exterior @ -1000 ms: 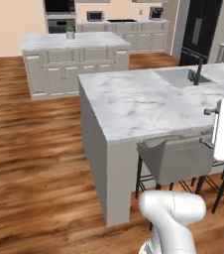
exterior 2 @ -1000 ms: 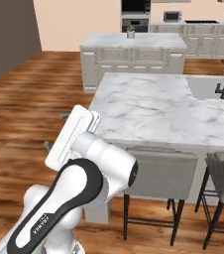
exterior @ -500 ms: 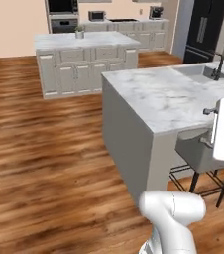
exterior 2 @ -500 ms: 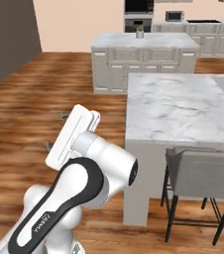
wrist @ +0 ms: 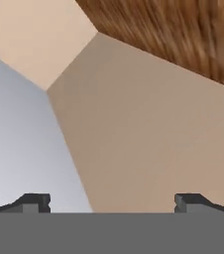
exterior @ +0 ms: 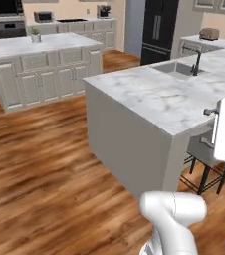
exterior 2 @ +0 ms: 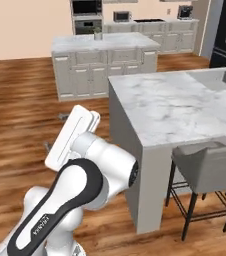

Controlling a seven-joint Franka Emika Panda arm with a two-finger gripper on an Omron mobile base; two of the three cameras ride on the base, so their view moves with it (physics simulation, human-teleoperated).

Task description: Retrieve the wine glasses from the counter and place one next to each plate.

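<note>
At the bottom of the hand view the gripper (wrist: 112, 201) stands spread wide with nothing between its two dark tips; beyond them lie bare beige walls, a pale grey surface and a wedge of wood floor, so the hand looks out into the room and not at any work.

In the right base view the arm (exterior 2: 80, 195) is folded up close to the base at the lower left, probably tucked in for driving.

Right beside it, mid-frame, is the big marble island (exterior 2: 185, 107), with grey stools (exterior 2: 212, 167) pushed under its near edge and a sink (exterior: 176, 68) with a dark tap further along.

Beyond, in the upper left of the left base view, stands the smaller marble counter (exterior: 40, 45) over beige drawers. A small thing sits on its top, too tiny to tell whether it is a glass. I cannot make out the wine glasses or the plates anywhere.

At the far wall a black fridge (exterior: 157, 30) and ovens (exterior 2: 87, 15) show, partly cut off by the frame.
</note>
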